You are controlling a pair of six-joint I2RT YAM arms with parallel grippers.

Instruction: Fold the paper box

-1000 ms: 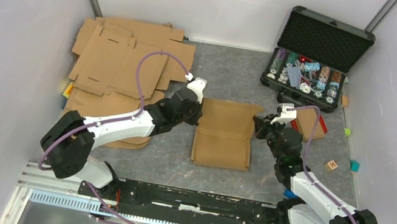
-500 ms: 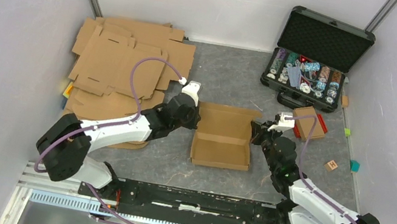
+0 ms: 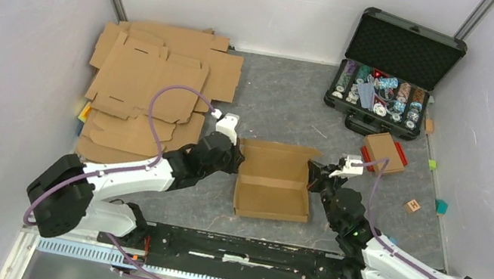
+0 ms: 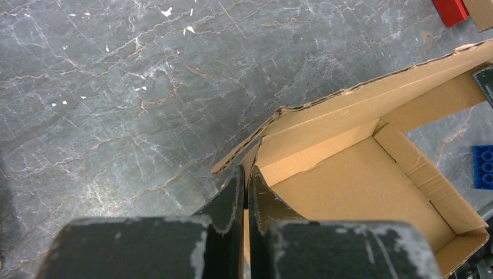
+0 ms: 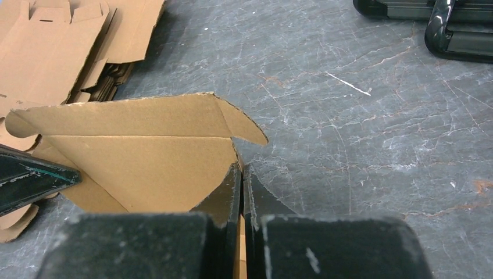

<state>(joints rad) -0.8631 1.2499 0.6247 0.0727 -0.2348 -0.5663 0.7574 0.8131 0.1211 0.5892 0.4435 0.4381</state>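
The left arm reaches low and diagonally inward, its left gripper (image 3: 236, 164) pinched together on the left edge of the paper box's raised lid. The box sits open-topped mid-table (image 3: 273, 106). The right arm mirrors it, its right gripper (image 3: 313, 179) clamped on the lid's right edge.

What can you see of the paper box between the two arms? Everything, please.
The paper box is plain brown corrugated cardboard, partly folded into a shallow open tray. Its side walls stand upright, and the lid flap on the far side is raised, not closed, with rounded tabs at its ends. It sits on the grey table, near the middle. The left gripper is shut on the raised lid's left edge and the right gripper is shut on the lid's right edge.
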